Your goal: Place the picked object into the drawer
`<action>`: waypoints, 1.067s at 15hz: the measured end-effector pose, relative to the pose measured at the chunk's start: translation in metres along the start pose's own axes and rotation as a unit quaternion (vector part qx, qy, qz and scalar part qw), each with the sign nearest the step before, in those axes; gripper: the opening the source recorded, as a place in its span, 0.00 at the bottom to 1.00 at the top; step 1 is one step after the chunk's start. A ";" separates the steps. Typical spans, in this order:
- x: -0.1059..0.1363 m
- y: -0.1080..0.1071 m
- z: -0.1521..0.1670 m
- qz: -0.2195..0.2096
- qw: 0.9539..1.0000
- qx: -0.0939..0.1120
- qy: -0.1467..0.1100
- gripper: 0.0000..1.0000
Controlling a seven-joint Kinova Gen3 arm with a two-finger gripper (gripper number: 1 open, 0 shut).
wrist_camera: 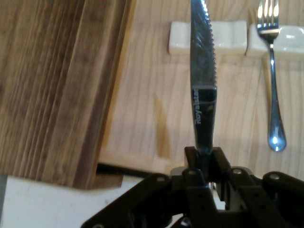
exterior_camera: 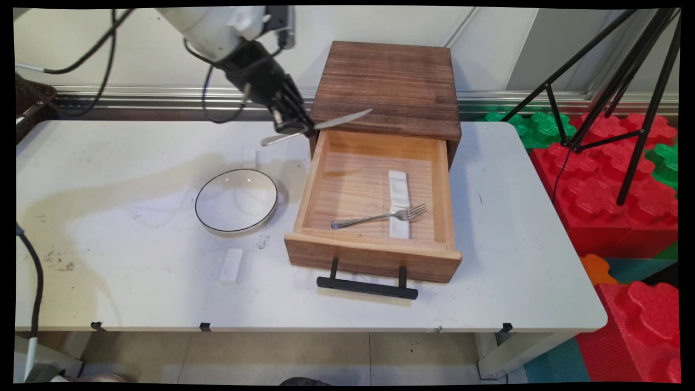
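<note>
My gripper (exterior_camera: 296, 129) is shut on a steel table knife (exterior_camera: 320, 126), held in the air over the back left corner of the open wooden drawer (exterior_camera: 307, 190). The serrated blade (wrist_camera: 202, 47) points away from the hand, out over the drawer's floor. Inside the drawer a fork (exterior_camera: 380, 216) lies with its tines resting on a long white cutlery rest (exterior_camera: 398, 187). In the hand view the fork (wrist_camera: 273, 85) lies right of the blade and the rest (wrist_camera: 223, 35) passes behind it, with the cabinet's dark wooden top (wrist_camera: 52, 85) at the left.
The dark wooden cabinet (exterior_camera: 388, 87) stands at the table's back, its drawer's black handle (exterior_camera: 367, 288) towards the front edge. A white bowl with a dark rim (exterior_camera: 236, 200) sits left of the drawer. Two small white blocks (exterior_camera: 231, 266) (exterior_camera: 249, 157) lie near it. A black tripod (exterior_camera: 613, 81) and foam blocks stand at the right.
</note>
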 end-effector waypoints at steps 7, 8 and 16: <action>0.043 0.011 0.056 0.006 1.000 -0.008 0.003 0.00; 0.046 0.012 0.064 0.007 1.000 -0.009 0.002 0.00; 0.071 0.019 0.126 0.023 0.999 -0.023 0.000 0.00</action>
